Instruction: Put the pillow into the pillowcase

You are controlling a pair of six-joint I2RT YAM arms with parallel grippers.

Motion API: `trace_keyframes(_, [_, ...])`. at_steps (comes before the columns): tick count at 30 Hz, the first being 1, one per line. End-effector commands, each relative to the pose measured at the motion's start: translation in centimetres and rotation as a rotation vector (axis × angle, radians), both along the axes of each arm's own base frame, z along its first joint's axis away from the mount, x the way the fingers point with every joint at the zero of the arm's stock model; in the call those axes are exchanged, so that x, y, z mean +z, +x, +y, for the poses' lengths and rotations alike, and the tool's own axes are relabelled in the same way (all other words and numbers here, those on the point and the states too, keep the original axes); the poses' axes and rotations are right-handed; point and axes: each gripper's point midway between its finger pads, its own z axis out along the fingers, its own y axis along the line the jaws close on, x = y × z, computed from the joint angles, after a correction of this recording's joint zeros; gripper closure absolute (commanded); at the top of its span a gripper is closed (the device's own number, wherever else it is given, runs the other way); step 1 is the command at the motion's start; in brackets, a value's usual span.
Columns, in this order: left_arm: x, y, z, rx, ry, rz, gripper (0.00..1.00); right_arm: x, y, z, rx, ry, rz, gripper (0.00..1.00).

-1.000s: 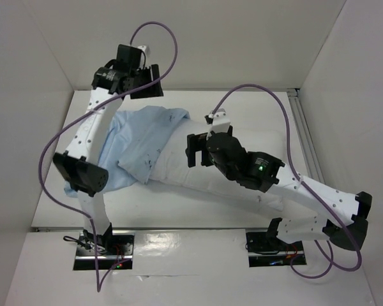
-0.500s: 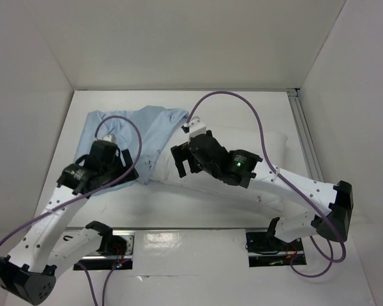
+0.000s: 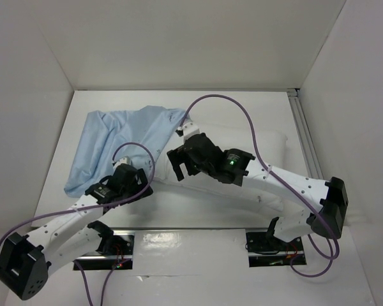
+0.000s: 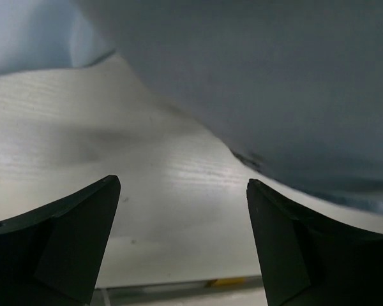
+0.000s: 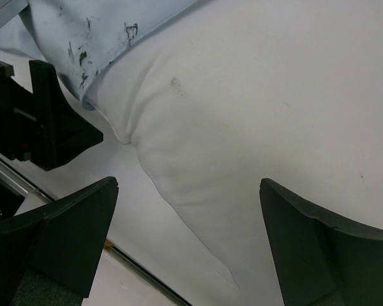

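Both hands are spread, gripping nothing. Your left hand sits low, the pillowcase hem just ahead of it. Your right hand hovers over the pillow, whose end lies under that blue cloth. Stuffing looks barely begun: next you need a pinch on the hem.

Flat white matte surface inside a white box: back wall, left wall and right wall, all plain panels. A thin silver metal rail runs along the surface's right edge, at the foot of the right wall. A glossy white ledge runs along the near edge and reflects light.
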Motion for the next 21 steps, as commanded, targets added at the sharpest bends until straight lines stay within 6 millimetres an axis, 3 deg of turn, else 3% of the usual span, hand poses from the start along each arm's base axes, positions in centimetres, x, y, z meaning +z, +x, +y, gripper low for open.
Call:
trace_keyframes(1, [1.4,4.0,-0.7,0.071,-0.029,-0.156,0.07,1.1,0.2,0.1,0.002,0.029,-0.015,0.01])
trace_keyframes(6, [0.9,6.1,-0.3,0.076,0.037,-0.210,0.16,1.5,0.3,-0.7,-0.014,0.024,-0.019,0.01])
trace_keyframes(9, [1.6,7.4,-0.7,0.072,0.031,-0.267,0.19,1.7,0.1,-1.0,-0.019,0.030,-0.014,0.01])
trace_keyframes(15, [0.7,7.8,-0.5,0.077,0.066,-0.256,0.35,1.6,-0.2,-1.7,-0.032,0.022,-0.008,0.01])
trace_keyframes(17, [0.9,8.2,-0.1,0.096,0.079,-0.275,0.55,1.1,-0.5,-2.2,-0.027,-0.012,0.004,0.01])
trace_keyframes(20, [1.5,8.6,0.4,0.130,0.093,-0.294,0.75,0.9,-0.6,-3.9,-0.018,-0.091,0.001,0.01])
trace_keyframes(21, [1.4,8.5,0.8,0.139,0.109,-0.290,0.87,1.0,-0.6,-4.6,-0.037,-0.109,-0.006,0.01])
